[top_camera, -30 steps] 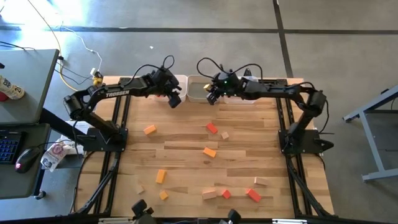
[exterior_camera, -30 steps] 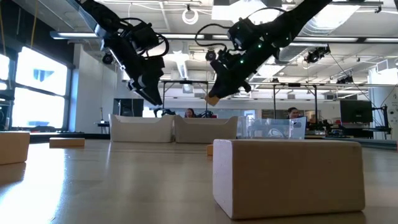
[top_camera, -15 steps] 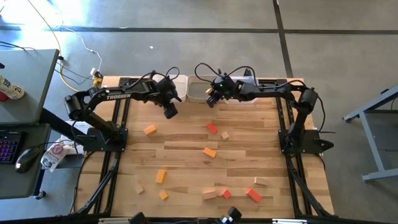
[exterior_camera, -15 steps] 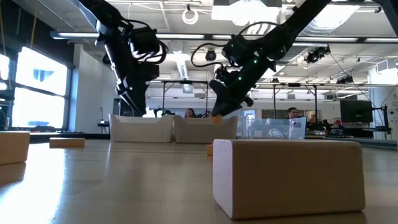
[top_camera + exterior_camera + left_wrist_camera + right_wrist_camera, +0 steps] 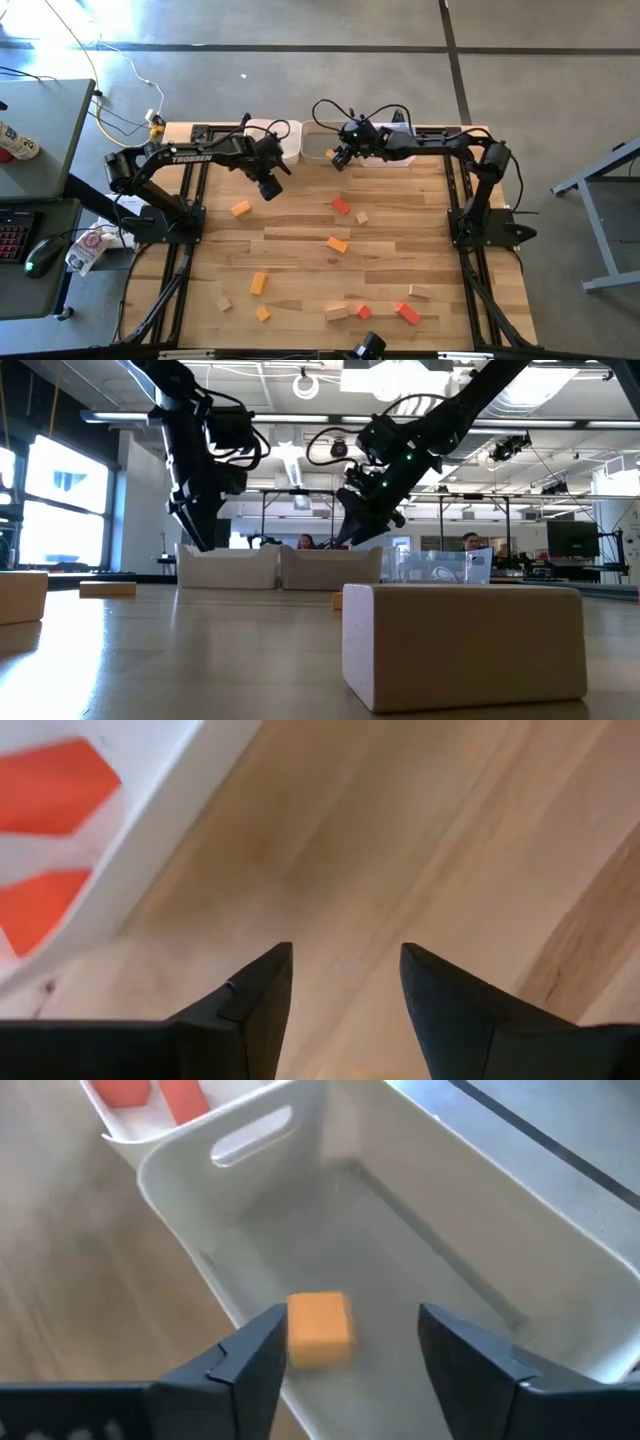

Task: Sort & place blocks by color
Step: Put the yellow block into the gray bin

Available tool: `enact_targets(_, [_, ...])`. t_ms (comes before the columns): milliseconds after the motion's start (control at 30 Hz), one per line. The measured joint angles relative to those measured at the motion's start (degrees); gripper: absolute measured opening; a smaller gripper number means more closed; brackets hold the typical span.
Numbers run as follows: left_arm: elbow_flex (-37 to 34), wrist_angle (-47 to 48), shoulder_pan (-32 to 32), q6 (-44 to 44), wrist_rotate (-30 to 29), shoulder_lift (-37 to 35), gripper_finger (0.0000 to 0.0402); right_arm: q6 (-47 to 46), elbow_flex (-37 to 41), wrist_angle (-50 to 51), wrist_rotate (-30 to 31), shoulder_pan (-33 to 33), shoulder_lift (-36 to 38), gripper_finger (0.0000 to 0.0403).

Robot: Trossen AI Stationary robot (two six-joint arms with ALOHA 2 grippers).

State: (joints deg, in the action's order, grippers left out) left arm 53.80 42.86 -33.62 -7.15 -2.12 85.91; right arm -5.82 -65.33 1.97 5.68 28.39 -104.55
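At top centre of the high view, our right tool, fingers apart, has an orange block in the middle bin. Left tool gapes empty. About a dozen blocks remain on the surface.

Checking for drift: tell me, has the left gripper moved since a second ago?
Yes. In the high view the left gripper has pulled back from the white bins at the far edge, toward the table's middle and slightly left.
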Motion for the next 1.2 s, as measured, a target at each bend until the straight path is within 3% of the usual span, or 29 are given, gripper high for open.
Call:
enact_targets(167, [0.0, 3.9, 0.8, -1.7, -0.1, -0.9, 0.0172, 1.3, -4.3, 5.4, -0.1, -0.6, 0.0, 0.0243])
enact_targets(433, [0.0, 8.0, 2.7, -4.5, -0.2, -6.0, 0.0172, 2.5, -10.6, 17.4, -0.2, -1.8, 0.0, 0.025])
enact_targets(700, [-2.7, 11.8, 3.4, -9.0, 0.0, -8.1, 0.0172, 3.3, -10.9, 19.1, -0.3, -4.6, 0.0, 0.025])
enact_targets(1200, [-9.7, 11.3, 3.4, -9.6, 3.2, -8.1, 0.0172, 3.3, -10.9, 19.4, -0.3, -7.8, 0.0, 0.025])
